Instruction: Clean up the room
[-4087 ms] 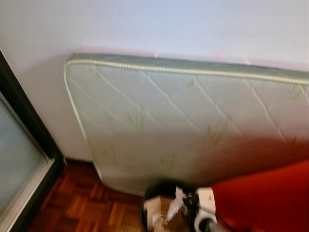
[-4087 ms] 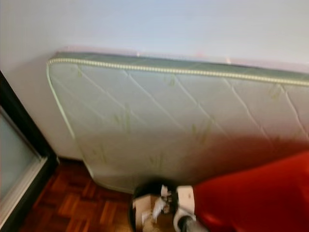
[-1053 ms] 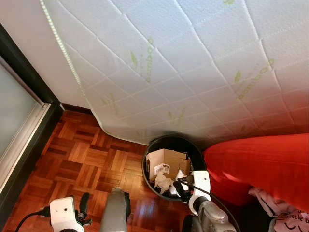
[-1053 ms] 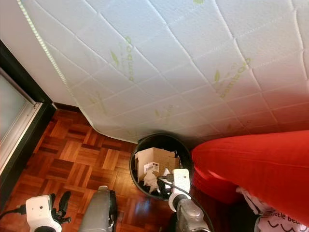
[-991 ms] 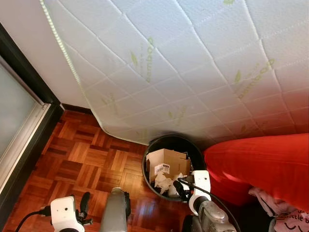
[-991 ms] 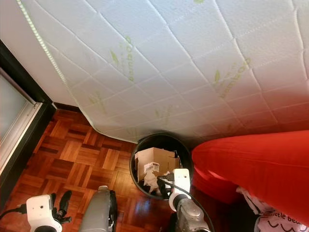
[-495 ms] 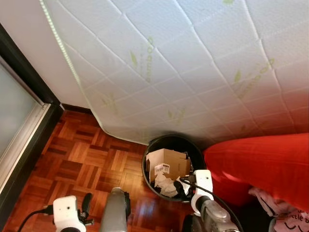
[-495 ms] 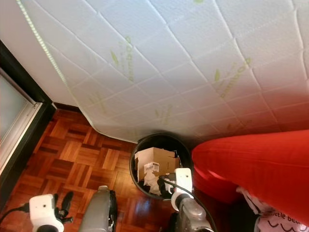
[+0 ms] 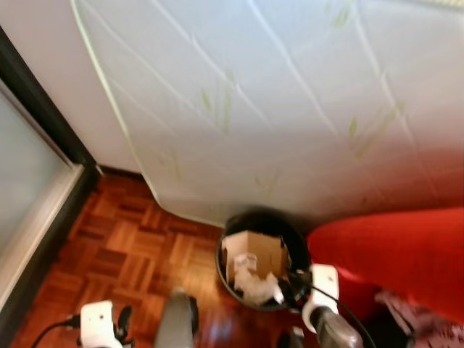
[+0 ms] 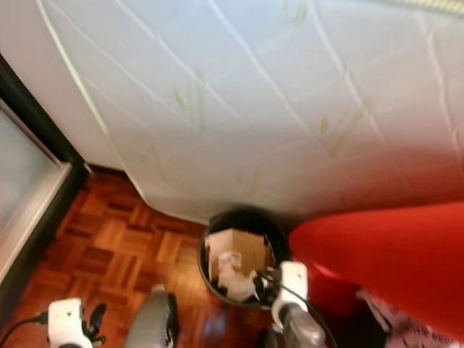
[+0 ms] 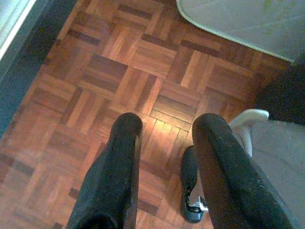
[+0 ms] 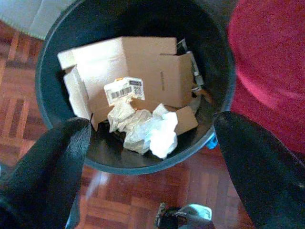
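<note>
While blurred, view tilted up (bin [image 9: 262, 259] lower).

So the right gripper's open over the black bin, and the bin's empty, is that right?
Not quite. The right gripper is open over the black bin, but the bin isn't empty: the right wrist view shows a cardboard box and crumpled paper inside.

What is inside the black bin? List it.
The black bin holds a torn cardboard box with a barcode label and crumpled white paper on top. Whatever lies beneath the box is covered. The right gripper hangs open above it.
</note>
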